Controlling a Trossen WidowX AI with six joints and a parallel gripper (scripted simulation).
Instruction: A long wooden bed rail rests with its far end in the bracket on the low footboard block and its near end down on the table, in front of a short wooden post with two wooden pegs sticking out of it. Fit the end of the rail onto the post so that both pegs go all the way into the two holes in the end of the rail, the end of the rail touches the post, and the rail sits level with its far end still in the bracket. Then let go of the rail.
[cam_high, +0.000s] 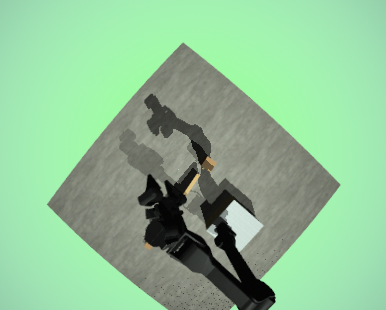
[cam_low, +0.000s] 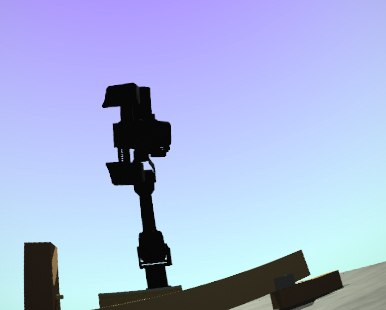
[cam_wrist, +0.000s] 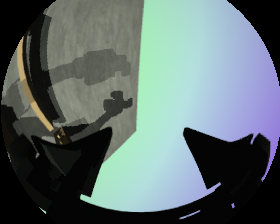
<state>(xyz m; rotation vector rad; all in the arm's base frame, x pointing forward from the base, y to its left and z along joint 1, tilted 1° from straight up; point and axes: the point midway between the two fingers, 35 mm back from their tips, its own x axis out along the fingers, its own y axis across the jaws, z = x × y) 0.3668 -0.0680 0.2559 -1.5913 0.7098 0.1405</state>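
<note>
The wooden rail (cam_high: 192, 184) (cam_low: 235, 285) (cam_wrist: 24, 75) slopes in the exterior view. Its far end rests at the bracket (cam_low: 284, 281) on the footboard block (cam_low: 322, 284) (cam_high: 148, 246); its near end is below the frame edge. The short post (cam_high: 209, 163) (cam_low: 39, 275) stands beyond the rail's near end, with one peg (cam_low: 60, 296) showing; whether the rail's end touches it is hidden. My gripper (cam_high: 159, 179) (cam_low: 107, 135) (cam_wrist: 149, 131) is wide open and empty, high above the table and away from the rail. The arm hides much of the rail in the top view.
A pale square base plate (cam_high: 245, 225) lies under the arm's foot, right of the rail. The arm reaches over the table (cam_high: 280, 165) from the lower right. Its shadows fall across the table near the post and rail. The table's edge shows in the wrist view.
</note>
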